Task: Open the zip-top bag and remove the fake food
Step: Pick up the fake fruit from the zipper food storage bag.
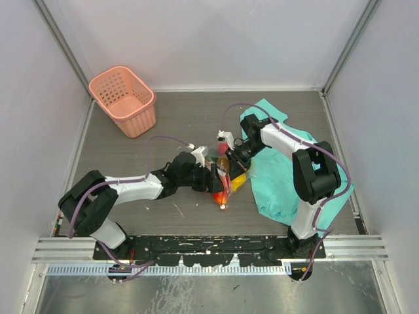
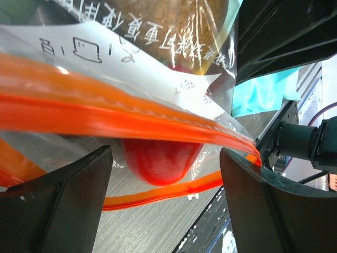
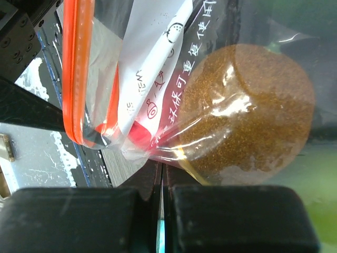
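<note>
The clear zip-top bag [image 1: 226, 182] hangs between both arms mid-table, its orange zip strip [image 2: 131, 118] parted into a mouth. My right gripper [image 1: 237, 159] is shut, pinching the bag's plastic [image 3: 158, 153] at its edge. Fake food shows through the film: a red fruit [image 2: 160, 158] at the mouth and a round brown piece [image 3: 247, 110] deeper in. My left gripper [image 2: 166, 184] is open at the bag's mouth. Its fingers [image 2: 79, 182] stand either side of the lower zip strip and touch nothing. The red fruit sits just beyond them.
A pink basket [image 1: 124, 101] stands at the back left. A teal cloth [image 1: 288, 176] lies under the right arm on the grey table [image 1: 183, 124]. White walls close in the sides and back.
</note>
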Robot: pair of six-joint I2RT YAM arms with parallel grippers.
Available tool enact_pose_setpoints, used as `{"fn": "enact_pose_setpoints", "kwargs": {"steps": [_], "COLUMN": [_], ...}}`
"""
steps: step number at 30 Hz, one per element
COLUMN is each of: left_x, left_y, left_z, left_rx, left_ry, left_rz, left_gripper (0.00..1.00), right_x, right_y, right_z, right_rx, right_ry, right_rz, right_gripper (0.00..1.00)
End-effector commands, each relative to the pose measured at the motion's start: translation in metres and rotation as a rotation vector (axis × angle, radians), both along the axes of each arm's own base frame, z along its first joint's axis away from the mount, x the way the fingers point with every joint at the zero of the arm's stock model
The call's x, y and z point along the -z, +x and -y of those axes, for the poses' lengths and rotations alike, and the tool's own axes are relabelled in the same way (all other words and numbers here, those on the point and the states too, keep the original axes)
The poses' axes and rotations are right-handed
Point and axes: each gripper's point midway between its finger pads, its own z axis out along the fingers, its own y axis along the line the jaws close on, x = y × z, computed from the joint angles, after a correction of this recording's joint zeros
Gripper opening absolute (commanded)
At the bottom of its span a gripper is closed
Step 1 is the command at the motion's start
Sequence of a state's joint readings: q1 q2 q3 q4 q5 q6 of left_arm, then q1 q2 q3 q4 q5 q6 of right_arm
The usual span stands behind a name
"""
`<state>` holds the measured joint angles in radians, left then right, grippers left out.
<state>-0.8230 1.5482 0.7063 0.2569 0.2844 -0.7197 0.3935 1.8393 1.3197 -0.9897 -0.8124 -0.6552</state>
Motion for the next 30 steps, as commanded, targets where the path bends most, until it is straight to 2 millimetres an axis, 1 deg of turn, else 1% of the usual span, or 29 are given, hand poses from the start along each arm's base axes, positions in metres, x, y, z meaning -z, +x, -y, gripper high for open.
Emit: {"fn": "enact_pose_setpoints", "kwargs": {"steps": [1,7,9,16,21,25,30], "left_x": [-0.007,-0.006,-0.002,0.003,0.003,0.008,0.016], "left_y": [-0.009,-0.012,-0.012,-0.005,0.002,0.003,0.005], "left_z": [-0.001,-0.005,-0.006,0.000,0.006,0.009,0.006], "left_rx": [0.026,0.020,0.016,-0.009,-0.022,-0.020,-0.033], "left_ry": [-0.019,-0.005,0.007,0.008,0.008,0.027,0.064], "left_rz": [-0.004,-0.017,-0.028,-0.043,-0.044,-0.051,-0.047], "left_gripper": [0.81,0.70,0.67,0.69,0.71,0.71,0.74], "right_x": [-0.012,-0.008,-0.008,-0.004,0.000,0.000,-0.003], "right_y": [0.009,0.008,0.006,-0.003,-0.007,-0.009,-0.010], "right_z": [-0.009,-0.010,-0.012,-0.022,-0.027,-0.030,-0.033], "right_rx": [-0.001,-0.003,-0.012,-0.040,-0.050,-0.046,-0.047], "right_ry": [0.038,0.029,0.029,0.030,0.023,0.033,0.053], "right_rz": [0.049,0.043,0.042,0.021,0.010,-0.006,-0.016], "right_gripper": [0.01,0.01,0.01,0.01,0.01,0.01,0.01]}}
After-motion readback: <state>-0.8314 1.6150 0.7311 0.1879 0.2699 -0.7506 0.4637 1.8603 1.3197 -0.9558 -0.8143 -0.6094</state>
